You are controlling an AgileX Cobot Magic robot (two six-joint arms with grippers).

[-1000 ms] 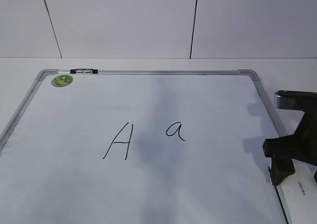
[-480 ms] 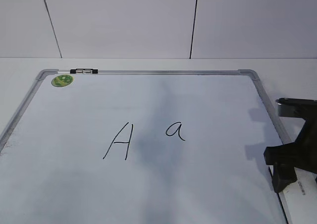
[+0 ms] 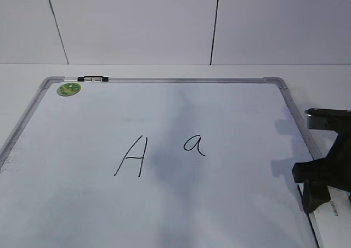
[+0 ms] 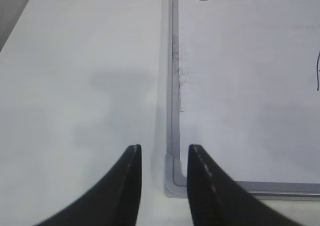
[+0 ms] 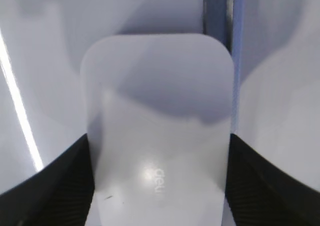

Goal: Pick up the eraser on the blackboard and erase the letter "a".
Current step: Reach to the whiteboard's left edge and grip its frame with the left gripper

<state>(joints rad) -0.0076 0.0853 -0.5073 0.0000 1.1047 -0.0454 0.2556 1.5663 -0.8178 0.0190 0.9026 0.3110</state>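
right gripper (image 3: pixel 323 190): low at the blackboard's right edge, barely moved vs 0.5 s ago; it dropped over the half second before that
right jaws: spread, one on each long side of the eraser (image 5: pixel 157 136); can't tell if they touch it
eraser: flat at the right frame of the blackboard (image 3: pixel 164 204), unmoved
letter "a" (image 3: pixel 194 144): intact, mid-board, right of capital "A" (image 3: pixel 131 157)
left gripper (image 4: pixel 162 158): jaws parted, empty, in the air, pointing toward the board's corner frame
green sticker (image 3: pixel 69 89): far left corner
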